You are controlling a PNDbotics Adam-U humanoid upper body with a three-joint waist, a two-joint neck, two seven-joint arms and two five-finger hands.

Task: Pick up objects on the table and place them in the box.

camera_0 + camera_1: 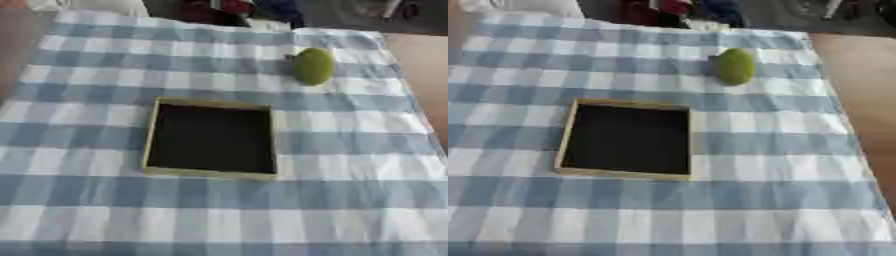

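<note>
A green oval fruit-like object (312, 65) lies on the blue and white checked cloth, toward the far right. A shallow rectangular box (150, 135) with a pale yellow rim and a black inside sits in the middle of the cloth, nearer than the green object and to its left. Nothing lies inside the box. Neither of my hands shows in either eye view.
The checked cloth (350, 200) covers most of the table. Bare wooden tabletop (859, 75) shows along the right side. Dark and red items (223, 7) stand beyond the far edge.
</note>
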